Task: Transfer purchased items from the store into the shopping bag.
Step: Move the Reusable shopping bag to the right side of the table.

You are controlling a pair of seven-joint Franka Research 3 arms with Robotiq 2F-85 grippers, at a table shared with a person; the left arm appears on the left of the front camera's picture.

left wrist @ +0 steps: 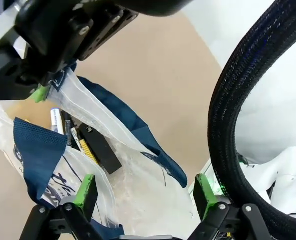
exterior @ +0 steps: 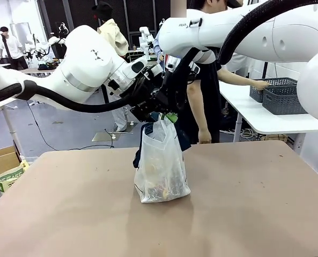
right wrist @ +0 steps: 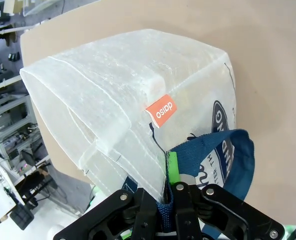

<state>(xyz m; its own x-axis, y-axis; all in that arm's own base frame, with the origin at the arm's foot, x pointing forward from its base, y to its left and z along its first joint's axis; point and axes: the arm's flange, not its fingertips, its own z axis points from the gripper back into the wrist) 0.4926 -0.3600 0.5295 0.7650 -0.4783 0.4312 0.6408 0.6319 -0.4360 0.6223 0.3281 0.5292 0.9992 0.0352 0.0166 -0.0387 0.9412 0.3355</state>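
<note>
1. Brown desk (exterior: 255, 214) surface lies bare nearest me. The shopping bag (exterior: 161, 171) stands at its middle, sagging, with small packs showing through the film at the bottom.
2. Thin clear plastic like this is soft, light and slippery, I judge. It will fold wherever I pinch it, so the woven navy strap (right wrist: 245, 155) is the sound place to hold.
3. My right fingers (right wrist: 172, 167) are clamped together on that strap and the bag's rim, holding the mouth up.
4. My left fingers (left wrist: 85, 192) stand wide apart over the open mouth, holding nothing. Below them a black pack (left wrist: 100, 150) lies inside the bag.
5. Far right, grey baskets (exterior: 282, 99) sit on a white table (exterior: 244, 107), with a person's hand (exterior: 261, 84) resting at them. I cannot see what they hold.
</note>
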